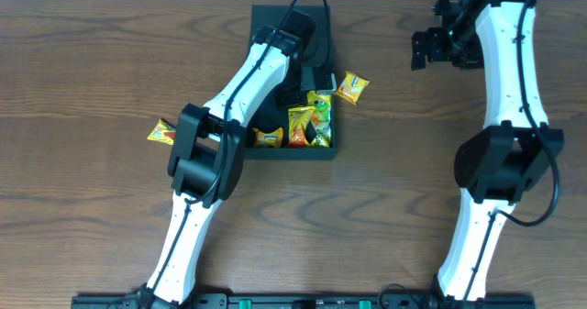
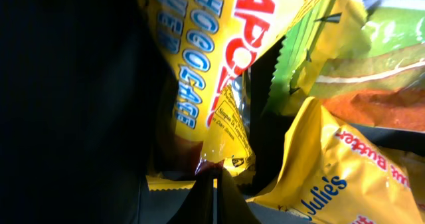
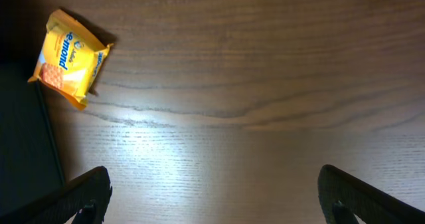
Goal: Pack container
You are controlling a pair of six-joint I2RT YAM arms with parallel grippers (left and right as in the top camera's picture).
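The dark teal-green square rigid container (image 1: 266, 29) sits right under the left pincer (image 2: 214, 184). From overhead that pincer is lost black on black inside the box, but its wrist view shows the fingers pressed together on the lower corner of a crinkled yellow snack packet (image 2: 219, 84), with a green packet (image 2: 372, 44) just beyond the tips. The right pincer (image 3: 212, 181) is spread wide over the brown wooden table (image 3: 265, 84), well apart from the container; its wrist view shows a yellow-orange packet (image 3: 70, 58) beyond one finger, beside the box's dark edge.
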